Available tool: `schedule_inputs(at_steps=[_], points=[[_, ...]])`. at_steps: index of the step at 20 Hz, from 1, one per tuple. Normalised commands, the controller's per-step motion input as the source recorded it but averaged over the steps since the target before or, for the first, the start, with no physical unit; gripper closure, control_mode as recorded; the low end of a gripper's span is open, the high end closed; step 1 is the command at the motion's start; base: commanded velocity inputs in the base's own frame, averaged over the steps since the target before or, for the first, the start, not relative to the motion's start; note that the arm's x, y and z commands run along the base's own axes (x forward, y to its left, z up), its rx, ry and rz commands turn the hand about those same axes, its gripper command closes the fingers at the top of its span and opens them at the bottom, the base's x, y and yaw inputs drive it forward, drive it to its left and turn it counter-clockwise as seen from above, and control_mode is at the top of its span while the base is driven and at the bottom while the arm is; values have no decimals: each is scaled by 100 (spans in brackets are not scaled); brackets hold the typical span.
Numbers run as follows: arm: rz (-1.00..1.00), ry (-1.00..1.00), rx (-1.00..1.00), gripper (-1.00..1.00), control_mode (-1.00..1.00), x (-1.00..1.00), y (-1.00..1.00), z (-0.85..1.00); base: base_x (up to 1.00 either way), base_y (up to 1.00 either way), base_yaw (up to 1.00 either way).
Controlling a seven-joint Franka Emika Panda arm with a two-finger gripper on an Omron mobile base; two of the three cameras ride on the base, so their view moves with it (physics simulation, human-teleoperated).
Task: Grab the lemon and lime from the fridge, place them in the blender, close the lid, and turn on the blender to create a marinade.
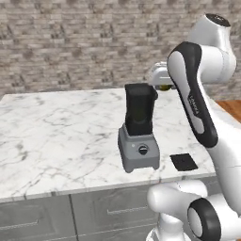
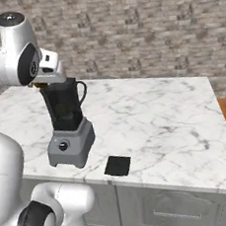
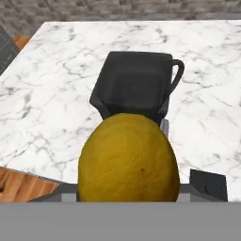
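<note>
End effector [image 3: 128,200] is carrying the lemon [image 3: 128,157], jaws standing fairly wide around it; fruit is bulking large at bottom centre of the hand view, the fingertips showing on either side. Blender [image 1: 139,136] is standing on the table [image 1: 56,136] at frame centre of the left base view. In the hand view the open jar mouth is lying just beyond and below the lemon, toward upper centre. Judging: the drop hinges on carrying the fruit forward over that opening. Jar's long axis is running upright. Lid [image 2: 117,165] is lying flat near the table's front edge, beside the base. No legible writing or brand anywhere except the brand name on the robot arm.
</note>
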Motion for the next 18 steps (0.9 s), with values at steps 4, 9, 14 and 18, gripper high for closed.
schedule_inputs(at_steps=[4, 9, 14, 18], points=[[2, 0, -11, 100, -100, 64, 10, -24, 0, 0, 0], [1, 2, -13, 100, -100, 100, 8, -63, 0, 0, 0], [0, 10, -1, 100, -100, 100, 12, -22, 0, 0, 0], [0, 17, 0, 100, -100, 94, 21, -14, 0, 0, 0]])
